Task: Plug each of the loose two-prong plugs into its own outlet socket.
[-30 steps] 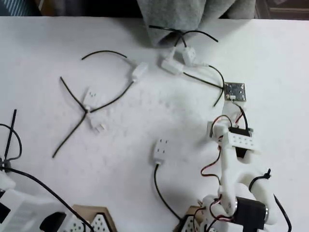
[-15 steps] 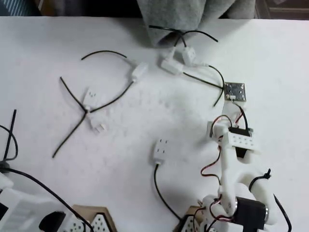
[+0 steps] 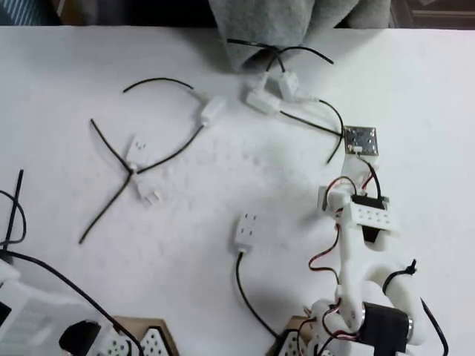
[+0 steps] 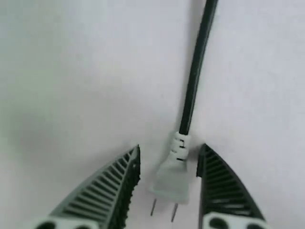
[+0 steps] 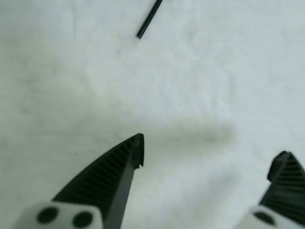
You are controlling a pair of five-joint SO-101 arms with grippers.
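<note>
In the left wrist view a white two-prong plug (image 4: 170, 182) on a black cable (image 4: 195, 76) lies on the table between the fingers of my left gripper (image 4: 169, 149), which is open with a finger on each side of it. The left arm (image 3: 30, 319) sits at the near left corner, with that black cable (image 3: 15, 204) running away from it. My right gripper (image 5: 211, 151) hangs open over bare table; its arm (image 3: 364, 222) stands at the near right. A white outlet socket (image 3: 247, 228) lies mid-table, another socket (image 3: 139, 150) to the left, with a loose plug (image 3: 151, 194) beside it.
More white connectors (image 3: 213, 110) (image 3: 263, 100) (image 3: 289, 85) with black cables lie toward the far side, near a grey cloth (image 3: 274, 22) at the far edge. A cut cable end (image 5: 148, 20) lies ahead of the right gripper.
The left arm has slipped a little toward the near edge, and the black cable by it has shifted. The right arm has not moved.
</note>
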